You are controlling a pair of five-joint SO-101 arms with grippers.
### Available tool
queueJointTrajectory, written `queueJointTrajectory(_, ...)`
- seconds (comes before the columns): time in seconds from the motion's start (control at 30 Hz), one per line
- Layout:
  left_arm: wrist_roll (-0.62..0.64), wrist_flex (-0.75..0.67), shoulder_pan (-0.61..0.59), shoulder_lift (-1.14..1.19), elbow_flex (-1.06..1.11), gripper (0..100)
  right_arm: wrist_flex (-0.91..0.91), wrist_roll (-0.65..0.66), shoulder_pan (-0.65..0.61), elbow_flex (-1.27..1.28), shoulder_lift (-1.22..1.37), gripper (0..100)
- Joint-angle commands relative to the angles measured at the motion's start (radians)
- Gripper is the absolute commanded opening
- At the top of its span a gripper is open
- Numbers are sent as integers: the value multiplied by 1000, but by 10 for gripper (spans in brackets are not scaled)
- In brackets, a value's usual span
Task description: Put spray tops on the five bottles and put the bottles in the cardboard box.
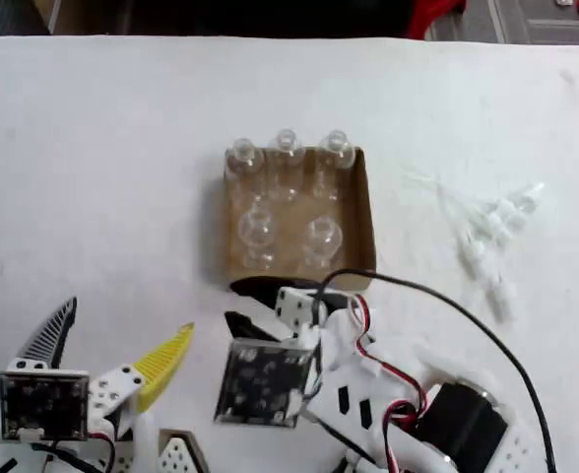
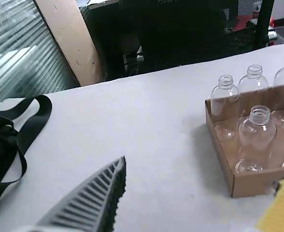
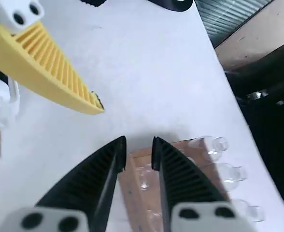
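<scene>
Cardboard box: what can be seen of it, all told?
The cardboard box is a shallow, open-topped brown tray with low walls, lying flat on the white table. Five clear bottles stand upright inside it, three in the far row and two in the near row, all with open necks and no spray tops. The right claw, black and slightly open, sits at its near wall; whether they touch cannot be told.

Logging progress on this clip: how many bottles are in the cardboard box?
5, all inside the cardboard box: three bottles in the far row, two in the near row. None seems hidden.
</scene>
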Motion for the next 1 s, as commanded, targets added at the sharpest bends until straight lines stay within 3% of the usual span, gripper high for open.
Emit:
queueJointTrajectory(0.0, 61, -5, 38, 12, -28, 434, -116, -181, 50, 203, -154, 79)
queueJointTrajectory(0.1, 61, 2, 113, 12, -6, 434, -199, -249, 73, 368, -326, 80)
queueJointTrajectory(0.27, 66, -29, 223, 12, 74, 434, -266, -247, 74, 508, -567, 81)
queueJointTrajectory(0.63, 68, -206, 234, 15, 227, 434, -240, -247, -19, 534, -460, 98)
queueJointTrajectory(0.77, 68, -212, 232, 13, 227, 434, -240, -255, -28, 531, -410, 192)
queueJointTrajectory(0.97, 61, -212, 236, 13, 235, 434, -194, -255, -42, 456, -394, 197)
